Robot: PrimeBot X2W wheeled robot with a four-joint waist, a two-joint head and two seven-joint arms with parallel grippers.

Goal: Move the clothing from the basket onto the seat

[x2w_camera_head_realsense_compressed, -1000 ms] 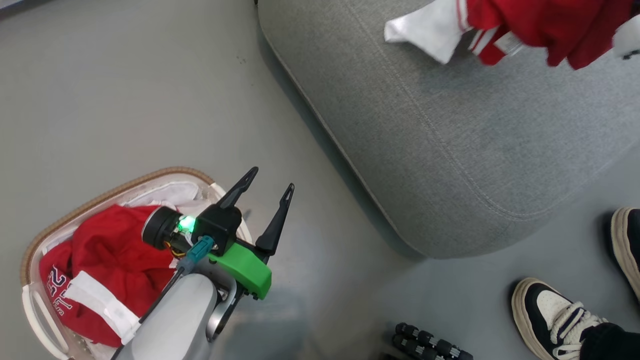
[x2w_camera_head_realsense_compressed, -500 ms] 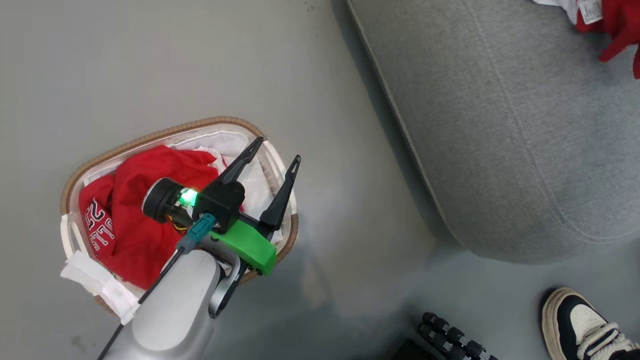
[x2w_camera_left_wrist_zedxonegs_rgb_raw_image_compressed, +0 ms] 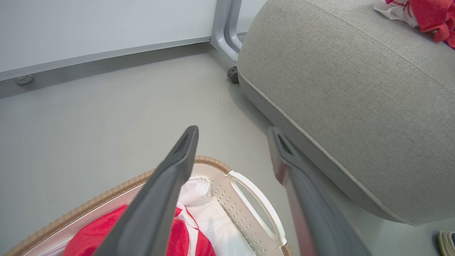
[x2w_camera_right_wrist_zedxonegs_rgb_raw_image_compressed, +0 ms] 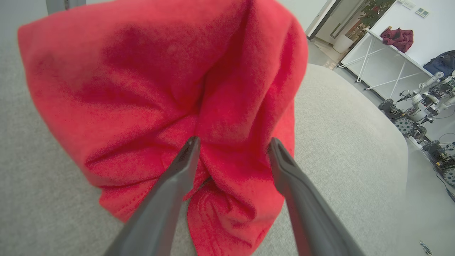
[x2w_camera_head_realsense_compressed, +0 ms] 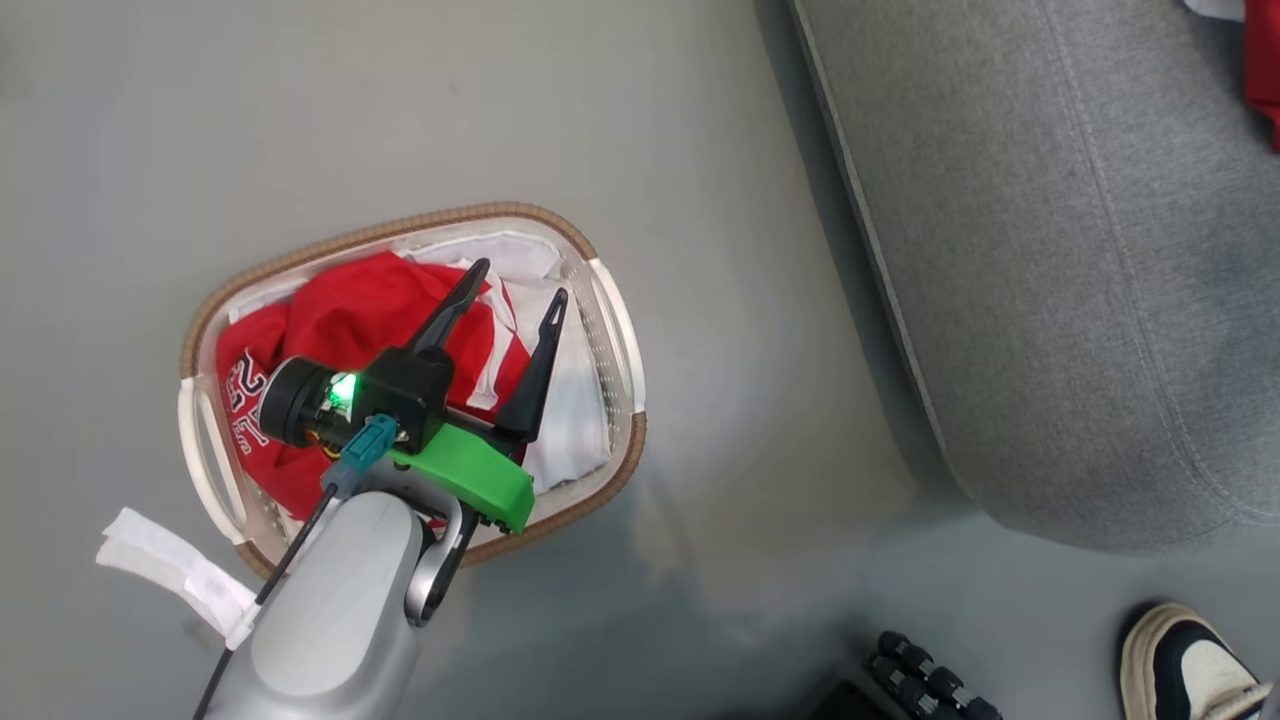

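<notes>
Upholstery of grey weave covers the seat (x2w_camera_head_realsense_compressed: 1050,250), the biggest thing here, which takes up the right side of the head view and stands on the smooth grey floor (x2w_camera_head_realsense_compressed: 300,120). To its left, apart from it on the floor, stands the basket (x2w_camera_head_realsense_compressed: 400,226), oval and white with a brown braided rim. In the basket a red jersey (x2w_camera_head_realsense_compressed: 350,310) with white lettering lies bunched on its left side, and a white cloth (x2w_camera_head_realsense_compressed: 570,400) lies along its right side. A red garment (x2w_camera_right_wrist_zedxonegs_rgb_raw_image_compressed: 160,89) sits crumpled on the seat at its far right. The left gripper (x2w_camera_head_realsense_compressed: 518,280) hangs over the basket with its fingers spread wide and nothing between them. The right gripper (x2w_camera_right_wrist_zedxonegs_rgb_raw_image_compressed: 233,140) is also spread wide, its fingertips against the folds of the red garment and not pinching them. A white strip (x2w_camera_head_realsense_compressed: 170,575) of fabric lies on the floor just outside the basket's near left rim. A shoe (x2w_camera_head_realsense_compressed: 1190,665) shows at the near right.
</notes>
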